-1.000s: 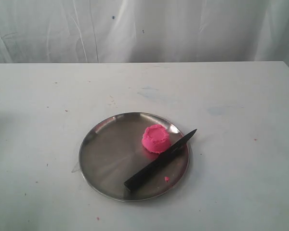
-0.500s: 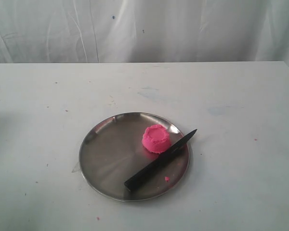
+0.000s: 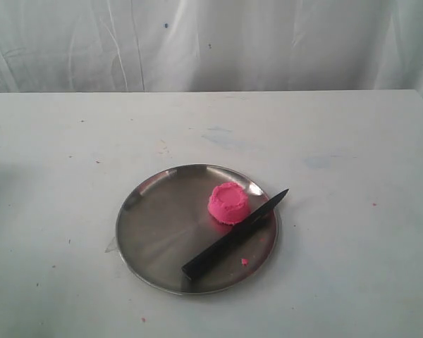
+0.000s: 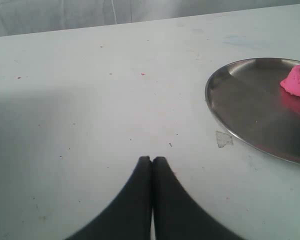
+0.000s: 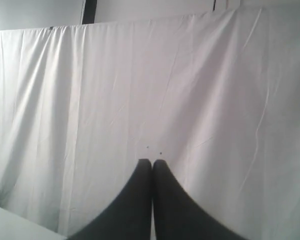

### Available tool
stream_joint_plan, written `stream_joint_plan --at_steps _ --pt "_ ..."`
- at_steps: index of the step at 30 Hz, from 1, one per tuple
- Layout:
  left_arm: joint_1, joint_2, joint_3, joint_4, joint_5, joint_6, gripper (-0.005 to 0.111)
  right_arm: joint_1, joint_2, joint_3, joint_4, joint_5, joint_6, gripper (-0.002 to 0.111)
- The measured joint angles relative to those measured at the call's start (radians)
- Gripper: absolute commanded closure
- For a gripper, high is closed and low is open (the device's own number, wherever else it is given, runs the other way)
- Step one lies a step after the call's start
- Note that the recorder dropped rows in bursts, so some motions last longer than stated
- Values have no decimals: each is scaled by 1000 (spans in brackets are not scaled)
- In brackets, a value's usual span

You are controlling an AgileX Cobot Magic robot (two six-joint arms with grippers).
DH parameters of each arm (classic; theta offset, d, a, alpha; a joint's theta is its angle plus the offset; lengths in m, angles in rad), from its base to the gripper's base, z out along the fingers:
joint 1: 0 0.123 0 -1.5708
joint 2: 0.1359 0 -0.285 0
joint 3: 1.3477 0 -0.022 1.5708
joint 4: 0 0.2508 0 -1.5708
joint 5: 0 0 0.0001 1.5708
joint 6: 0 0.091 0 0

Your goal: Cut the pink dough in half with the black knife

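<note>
The pink dough [image 3: 229, 203] is one rounded lump on the right half of a round steel plate [image 3: 155, 225]. Across the plate's right side lies the black knife [image 3: 233, 236], its pointed tip over the rim beside the dough and its handle toward the front. Neither gripper appears in the exterior view. My left gripper [image 4: 152, 159] is shut and empty above bare table, with the plate [image 4: 245, 107] and an edge of the dough [image 4: 297, 82] off to one side. My right gripper [image 5: 152, 161] is shut and empty, facing a white curtain.
A white table [image 3: 56, 176] with small specks carries the plate. A white curtain [image 3: 211, 42] hangs behind it. One pink crumb [image 3: 244, 261] lies on the plate near the knife handle. A scrap of clear tape [image 4: 223, 139] sticks by the plate's rim.
</note>
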Motion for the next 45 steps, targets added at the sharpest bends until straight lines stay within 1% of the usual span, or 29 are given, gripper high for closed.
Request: stream_joint_plan --at_steps 4,8,12,17,20,23,25,27,28,30,31,32,34,35,38,40,43,45 --pt "0 0 0 0 0 0 107 0 153 -118 -48 -32 63 108" --pt "0 0 0 0 0 0 107 22 256 -180 -65 25 74 108" --pt "0 0 0 0 0 0 107 40 289 -200 -67 103 79 108" --pt "0 0 0 0 0 0 107 43 290 -200 -69 127 75 108" --pt "0 0 0 0 0 0 107 64 290 -200 -69 173 7 108" --pt "0 0 0 0 0 0 107 107 291 -200 -70 245 -112 108" --pt "0 0 0 0 0 0 107 136 293 -198 -38 309 -201 108" --pt "0 0 0 0 0 0 107 160 293 -187 94 409 -369 108" --pt "0 0 0 0 0 0 107 168 295 -184 167 454 -483 108" --pt "0 0 0 0 0 0 107 184 305 -182 400 584 -761 108" --pt "0 0 0 0 0 0 107 189 311 -180 529 634 -874 108" --pt "0 0 0 0 0 0 107 191 322 -180 670 708 -1037 108" --pt "0 0 0 0 0 0 107 195 339 -179 952 819 -1237 108" --pt "0 0 0 0 0 0 107 197 352 -173 1138 879 -1372 108" --pt "0 0 0 0 0 0 107 214 373 -138 1523 1019 -1622 108" --pt "0 0 0 0 0 0 107 226 385 -106 1708 1075 -1744 108" --pt "0 0 0 0 0 0 107 245 403 -33 1920 1094 -1858 108" --pt "0 0 0 0 2 0 107 254 418 22 2047 1070 -1931 108"
